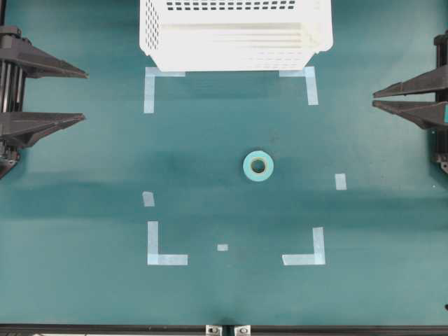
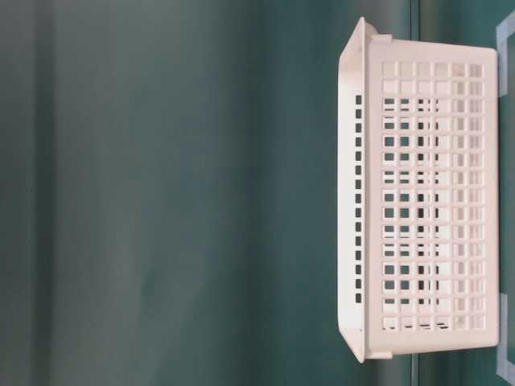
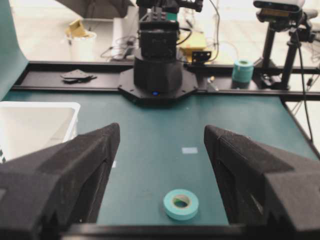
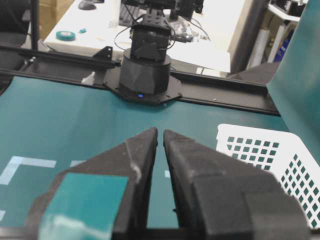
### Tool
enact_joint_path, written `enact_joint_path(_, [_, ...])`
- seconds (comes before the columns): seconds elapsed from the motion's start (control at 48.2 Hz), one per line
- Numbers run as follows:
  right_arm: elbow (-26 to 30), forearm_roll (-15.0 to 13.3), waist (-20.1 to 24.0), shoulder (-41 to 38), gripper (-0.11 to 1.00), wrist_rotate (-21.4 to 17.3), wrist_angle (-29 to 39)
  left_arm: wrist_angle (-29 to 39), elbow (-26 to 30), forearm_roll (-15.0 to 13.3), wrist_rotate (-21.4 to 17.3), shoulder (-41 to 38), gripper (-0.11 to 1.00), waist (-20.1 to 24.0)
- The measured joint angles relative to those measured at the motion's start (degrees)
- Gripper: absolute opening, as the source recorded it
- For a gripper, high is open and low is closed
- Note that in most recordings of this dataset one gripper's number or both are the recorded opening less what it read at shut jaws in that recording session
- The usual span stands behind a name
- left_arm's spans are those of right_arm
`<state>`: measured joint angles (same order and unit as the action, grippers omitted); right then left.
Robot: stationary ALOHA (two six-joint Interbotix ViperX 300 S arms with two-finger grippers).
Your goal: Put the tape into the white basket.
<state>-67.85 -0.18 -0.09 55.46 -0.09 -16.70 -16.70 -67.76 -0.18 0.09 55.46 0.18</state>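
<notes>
Both grippers sit apart from the tape (image 1: 258,166), lying flat mid-table below the white basket (image 1: 231,49); the left gripper (image 1: 85,94), jaws spread, should straddle it, the right gripper (image 1: 374,99) seemingly nearly closed.

White basket (image 1: 234,35): far end cut by the 12 o'clock edge in the overhead view; interior floor not readable.

Left gripper (image 1: 82,93): arm body cut at the 9 o'clock edge.

Right gripper (image 1: 376,99): cut at 3 o'clock.

Table level: basket (image 2: 426,201) only, tape and both arms out of view.

Right wrist: tape unseen; basket (image 4: 270,150) cropped at 4 o'clock.

Left wrist: basket (image 3: 35,125) cropped at 9 o'clock; tape (image 3: 181,204) whole, its marking too small to read.
</notes>
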Motion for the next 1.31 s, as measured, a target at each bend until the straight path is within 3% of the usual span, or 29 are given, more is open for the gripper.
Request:
enact_joint_path(0.042, [0.0,0.0,0.0,-0.1,0.21,0.0,0.0,0.0,0.0,-0.4,0.0,0.0,0.22,-0.1])
enact_joint_path(0.145, [0.1,0.0,0.0,-1.7,0.03,-0.5,0.0,0.0,-0.1,-1.5,0.4,-0.2,0.02,-0.6])
enact_joint_path(0.249, [0.4,0.0,0.0,-3.9,0.0,-0.8,0.0,0.0,-0.1,-1.7,0.9,-0.6,-0.08,-0.4])
enact_joint_path(0.54, [3.6,0.0,-0.3,-9.1,0.0,-3.6,0.2,1.7,0.4,-1.8,2.9,-0.4,-0.1,0.6])
enact_joint_path(0.644, [4.3,0.3,-0.9,-9.2,0.0,-5.0,0.9,3.3,0.4,-1.8,3.8,-0.4,-0.02,0.6])
enact_joint_path(0.727, [4.4,0.3,-1.6,-9.1,0.0,-5.3,1.1,4.0,0.2,-1.8,4.2,-0.2,0.1,0.8])
enact_joint_path(0.976, [4.0,-0.2,-2.5,-7.1,0.0,-5.3,3.2,6.0,-1.6,-1.8,4.7,3.4,0.75,0.4])
enact_joint_path(1.308, [4.0,-0.1,-2.5,-6.3,0.0,-6.2,5.4,-0.3,-12.5,-1.8,6.7,22.5,0.68,-0.3])
